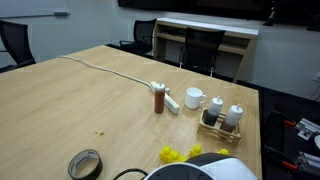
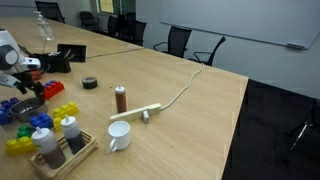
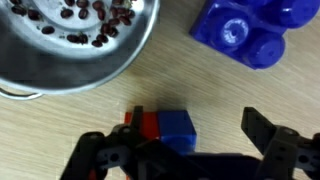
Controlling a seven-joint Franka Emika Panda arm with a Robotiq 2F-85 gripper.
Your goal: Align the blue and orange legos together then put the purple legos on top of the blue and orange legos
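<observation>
jaws stand wide apart at the bottom of the wrist view, 2 dark fingers (image 3: 100,155) flanking an open gap. in that gap, on the bare wood of the desk (image 3: 210,90), lie the small blue brick (image 3: 178,128) and the red-orange brick (image 3: 147,125). the 2 touch side by side, with the blue one nearer the middle of the gap. their lower parts are hidden behind the jaws' dark frame, and whether either finger touches them i cannot tell. beyond them a metal bowl (image 3: 70,60) holds dark beans. a blue-violet studded block (image 3: 245,35) sits apart from both the bowl and the 2 bricks.

in an exterior view the white robot arm (image 2: 10,60) hangs over 1 end of the desk, with red bricks (image 2: 52,90) and yellow bricks (image 2: 66,110) scattered near it. toward the desk's near edge a wooden caddy (image 2: 82,157) carries 2 bottles (image 2: 68,130), and a white mug (image 2: 118,135) stands just beside it. past the mug a white power strip (image 2: 140,113) lies flat, its cable (image 2: 185,85) trailing to the desk's far edge. a brown bottle (image 2: 121,98) stands upright close to the strip. a roll of dark tape (image 2: 90,82) lies flat farther along. black office chairs (image 2: 180,40) stand along the desk's far side.
</observation>
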